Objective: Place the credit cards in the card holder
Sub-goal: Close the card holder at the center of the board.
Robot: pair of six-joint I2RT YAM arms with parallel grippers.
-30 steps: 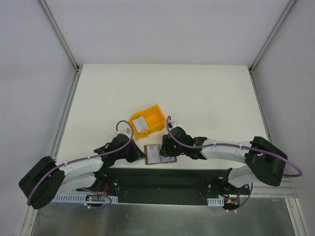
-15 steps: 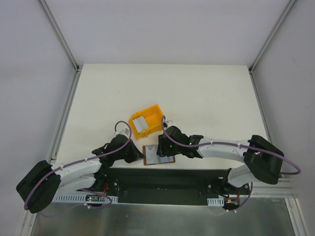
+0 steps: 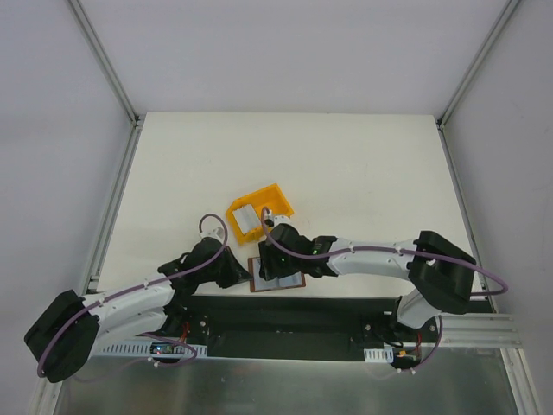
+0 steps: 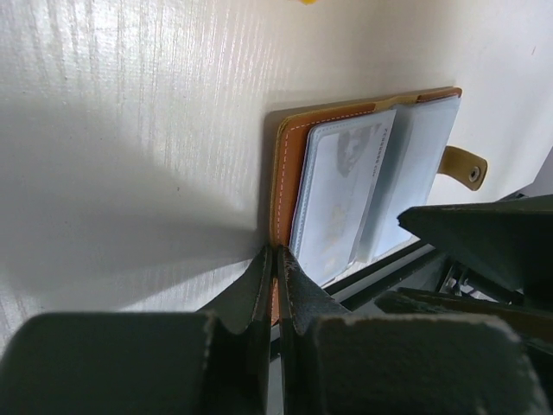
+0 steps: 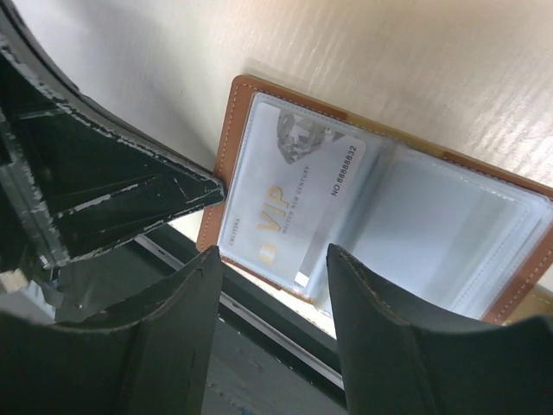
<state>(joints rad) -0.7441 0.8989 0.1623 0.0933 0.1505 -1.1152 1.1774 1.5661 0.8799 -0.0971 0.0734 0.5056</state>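
The card holder [image 3: 281, 277] lies open at the table's near edge, brown border [image 5: 232, 147] around clear sleeves, snap tab [image 4: 467, 164] at one side. One credit card [image 5: 289, 203] printed VIP sits in its left sleeve, also seen as the card [image 4: 339, 194] in the left wrist view. More white credit cards [image 3: 244, 220] rest in the yellow bin [image 3: 272, 196]. My left gripper [image 4: 276, 256] is shut on the holder's brown left edge. My right gripper [image 5: 272, 259] hovers open just over the holder's near edge with nothing between its fingers.
The table's front edge and the black base rail [image 3: 285, 316] run right under the card holder. The yellow bin stands just behind the holder, close to the right wrist [image 3: 285, 242]. White walls and metal frame posts [image 3: 108, 65] enclose the table.
My right arm has swung left over the card holder and its jaws have spread wider. The holder has slid slightly left with the left gripper, which stays shut.
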